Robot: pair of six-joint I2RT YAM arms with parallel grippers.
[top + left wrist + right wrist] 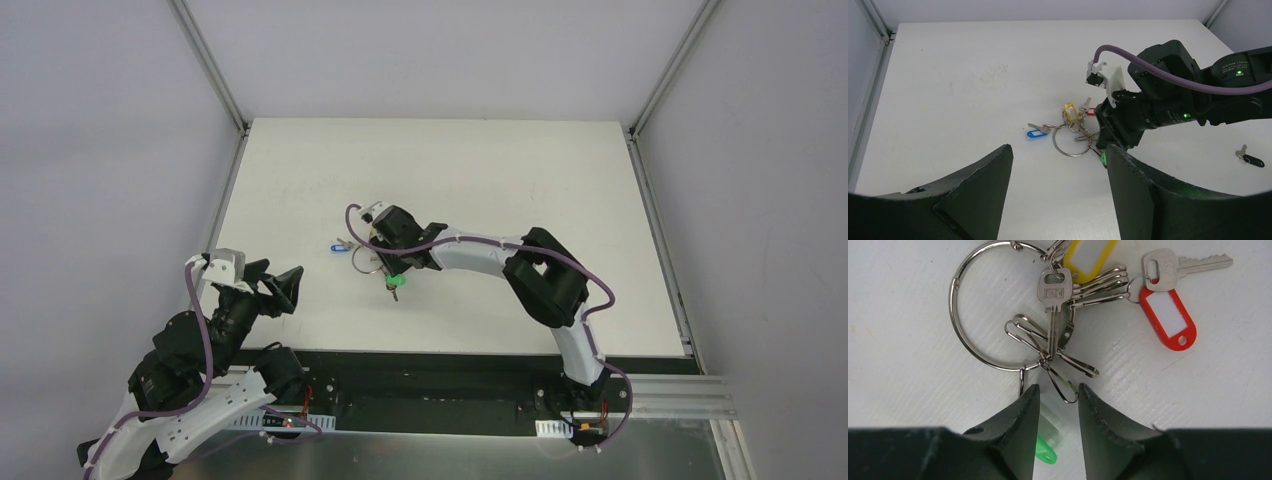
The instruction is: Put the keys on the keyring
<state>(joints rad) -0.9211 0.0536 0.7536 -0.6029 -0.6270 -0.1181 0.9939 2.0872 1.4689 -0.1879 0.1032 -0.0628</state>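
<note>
Overhead, the right arm (545,275) reaches to the keyring (365,263) at mid-desk (500,170), its jaws right over the ring. The green key (396,291) lies just on the ring's near side. The left jaws hang wide apart and empty, well to the ring's left, so the right arm is nearer. Bare desk surrounds the ring.

From the left wrist, the black key (1250,160) lies alone, well to the ring's right, past the right arm.

From the right wrist, the right jaws stand narrowly parted with a metal clip's looped end in the gap. Its length seems to point at the ring's near arc. Whether they pinch it I cannot tell.
</note>
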